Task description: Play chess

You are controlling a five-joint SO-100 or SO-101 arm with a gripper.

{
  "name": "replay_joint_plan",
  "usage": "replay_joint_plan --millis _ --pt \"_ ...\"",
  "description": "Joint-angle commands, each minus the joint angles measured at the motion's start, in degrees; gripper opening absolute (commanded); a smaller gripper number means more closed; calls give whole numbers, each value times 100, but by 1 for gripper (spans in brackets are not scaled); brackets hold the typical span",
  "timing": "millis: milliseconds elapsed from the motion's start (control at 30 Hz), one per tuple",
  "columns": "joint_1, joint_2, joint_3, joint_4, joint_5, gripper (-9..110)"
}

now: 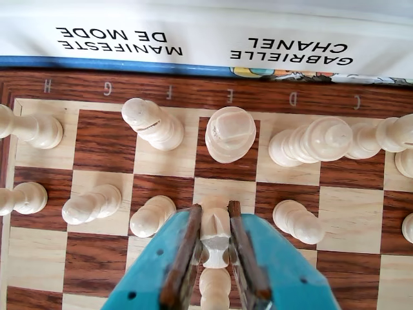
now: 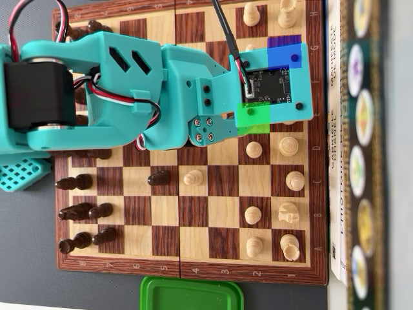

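End effector (image 1: 216, 242) is clamped on a white pawn (image 1: 215, 236), both fingers against its sides; only the wrist view shows this grip. In the overhead view the arm (image 2: 129, 90) hides that pawn. Chessboard (image 1: 213, 187) lies under the end effector, white back-rank pieces just ahead of it. Beyond them a book (image 1: 206, 35) reads "GABRIELLE CHANEL" and "MANIFESTE DE MODE". Only the overhead view shows the dark pieces (image 2: 84, 213) and a green lid (image 2: 191, 294) off the board edge.
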Motion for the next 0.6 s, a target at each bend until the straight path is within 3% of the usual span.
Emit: replay_joint_plan --millis 0,567 --pt "9 -123 -97 -70 35 2" --pt "26 -264 -123 -79 35 4"
